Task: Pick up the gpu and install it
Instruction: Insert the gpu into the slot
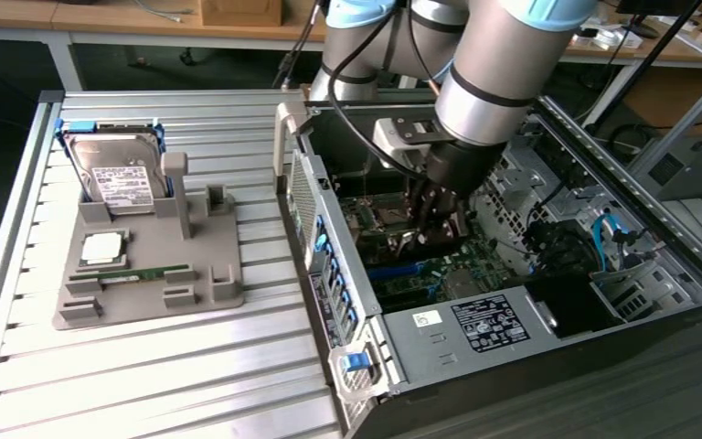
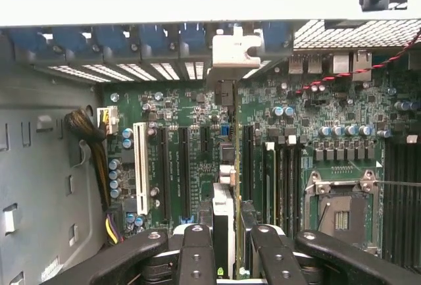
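Observation:
The gpu (image 2: 224, 222) shows edge-on in the wrist view as a thin card standing upright over the green motherboard (image 2: 177, 107). It runs parallel to the long black expansion slots (image 2: 186, 166). Its pale bracket end (image 2: 234, 51) sits against the case's rear slot wall. My gripper (image 2: 230, 249) is shut on the gpu, one dark finger (image 2: 197, 252) on each side of the card. In the exterior view, the gripper (image 1: 430, 229) reaches down inside the open computer case (image 1: 473, 320), just above the board. I cannot tell whether the card's lower edge is seated in a slot.
A white slot (image 2: 139, 166) and a cable bundle (image 2: 99, 153) lie to one side of the card, the CPU socket (image 2: 339, 216) to the other. On the slatted table, a grey holder (image 1: 143, 293) carries a hard drive (image 1: 120, 174), a processor (image 1: 103, 245) and a memory stick (image 1: 132, 273).

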